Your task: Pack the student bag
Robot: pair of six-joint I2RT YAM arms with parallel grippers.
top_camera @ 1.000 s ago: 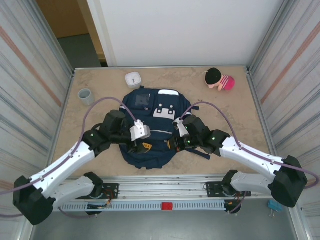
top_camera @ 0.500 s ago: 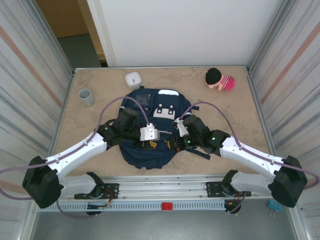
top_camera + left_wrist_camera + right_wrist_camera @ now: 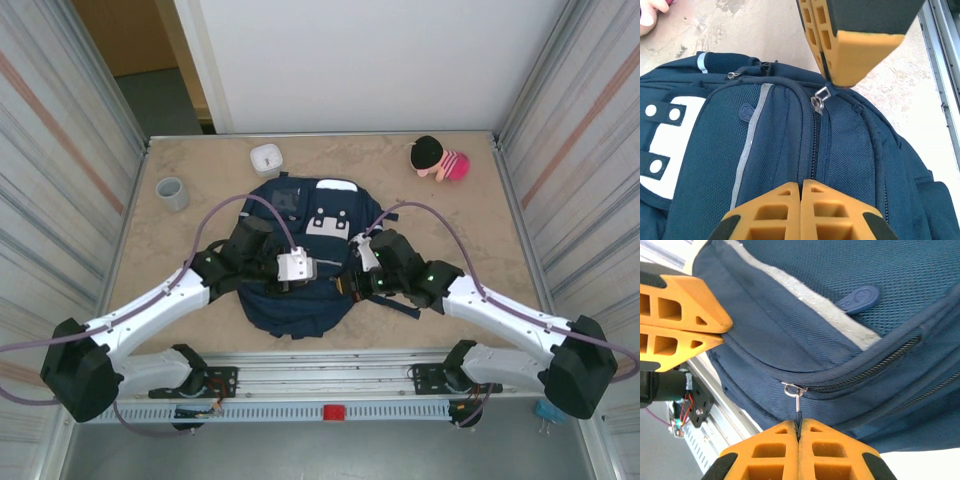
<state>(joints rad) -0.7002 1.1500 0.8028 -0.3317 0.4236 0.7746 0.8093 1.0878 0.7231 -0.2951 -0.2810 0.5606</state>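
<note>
The right fingers (image 3: pixel 827 452) are clamped on the zipper pull (image 3: pixel 792 391) of the student bag (image 3: pixel 880 285). The left fingers (image 3: pixel 772 212) are pressed together over it; whether fabric is pinched cannot be told.

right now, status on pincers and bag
right pincer shut on silver metal zipper pull. navy-blue fabric backpack flat, zip looks closed. left pincer shut, sitting on the zip track.

student bag (image 3: pixel 300 315) midsection hidden under left arm (image 3: pixel 160 300), right arm (image 3: pixel 490 305), top view.
</note>
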